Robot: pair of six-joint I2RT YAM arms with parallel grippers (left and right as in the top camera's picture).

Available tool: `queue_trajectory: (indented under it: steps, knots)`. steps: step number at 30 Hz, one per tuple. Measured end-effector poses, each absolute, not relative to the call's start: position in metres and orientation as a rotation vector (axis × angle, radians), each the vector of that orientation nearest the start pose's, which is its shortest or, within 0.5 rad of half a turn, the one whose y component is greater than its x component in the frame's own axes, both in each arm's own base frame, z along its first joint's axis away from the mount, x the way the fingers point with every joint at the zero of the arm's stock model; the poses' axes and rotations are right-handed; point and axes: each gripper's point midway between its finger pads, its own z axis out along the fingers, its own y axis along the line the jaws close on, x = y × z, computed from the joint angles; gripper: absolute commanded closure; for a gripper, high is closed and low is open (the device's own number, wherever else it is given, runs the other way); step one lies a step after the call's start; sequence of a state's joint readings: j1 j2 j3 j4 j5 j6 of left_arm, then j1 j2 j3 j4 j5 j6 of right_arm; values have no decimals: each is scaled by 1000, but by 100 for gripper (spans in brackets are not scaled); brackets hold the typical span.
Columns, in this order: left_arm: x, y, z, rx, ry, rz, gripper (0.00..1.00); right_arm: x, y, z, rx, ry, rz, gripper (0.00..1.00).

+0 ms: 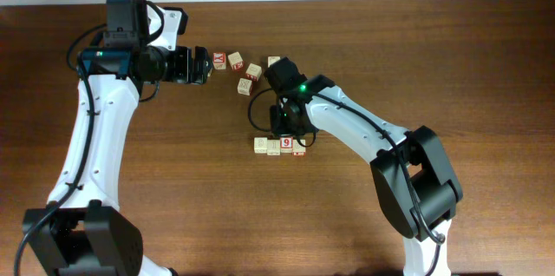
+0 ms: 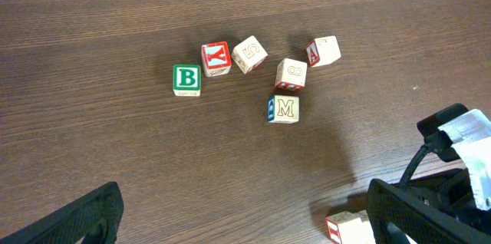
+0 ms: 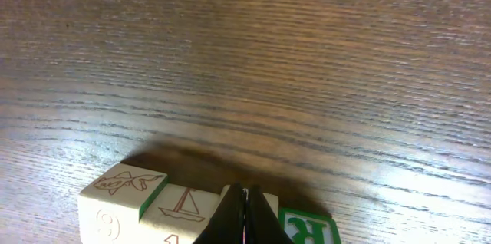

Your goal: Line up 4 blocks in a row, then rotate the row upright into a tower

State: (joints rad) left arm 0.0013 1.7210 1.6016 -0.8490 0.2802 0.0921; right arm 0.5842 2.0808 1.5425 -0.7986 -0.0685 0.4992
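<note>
**Right claw shut over the row of four, left claw open and away**

The right claw (image 3: 245, 215) is closed, its fingertips pressed flat together with nothing between them. The row of four blocks (image 1: 279, 146) lies directly under its tips, side by side on the brown surface (image 1: 173, 189).

In the right wrist view the tips point down at the third block of the row. That block is mostly hidden behind them, and I can't tell whether they touch it.
- Left of the tips are the sailboat block (image 3: 182, 204) and then the fish block (image 3: 123, 192) at the row's end.
- Right of the tips is the green-R block (image 3: 308, 230), just beside them.

From overhead the red 9 block (image 1: 286, 144) sits just below the claw body.

The left claw (image 1: 205, 65) is wide open and holds nothing, well apart from the row. The loose blocks lie just ahead of it: the green B block (image 2: 186, 79), red Y block (image 2: 216, 58) and M block (image 2: 285, 109), with a few more pale ones near them.
</note>
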Motion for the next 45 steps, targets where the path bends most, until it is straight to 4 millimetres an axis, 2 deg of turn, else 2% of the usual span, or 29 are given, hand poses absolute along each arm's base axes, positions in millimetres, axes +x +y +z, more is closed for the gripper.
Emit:
queue_trajectory:
  steps: [20,31,37,41,43,45]
  knots:
    - [446,-47,208,224,2503,-317,1,351,258,29,-145,3024,301,96]
    - [446,-47,208,224,2503,-317,1,353,260,30,-143,3016,313,95]
    - [446,-47,208,224,2503,-317,1,384,279,41,-238,2860,400,94]
    - [446,-47,208,224,2503,-317,1,390,292,47,-267,2809,431,96]
    - [446,-47,208,224,2503,-317,1,384,304,37,-272,2821,439,96]
    - [446,-47,208,224,2503,-317,1,381,307,23,-267,2846,430,96]
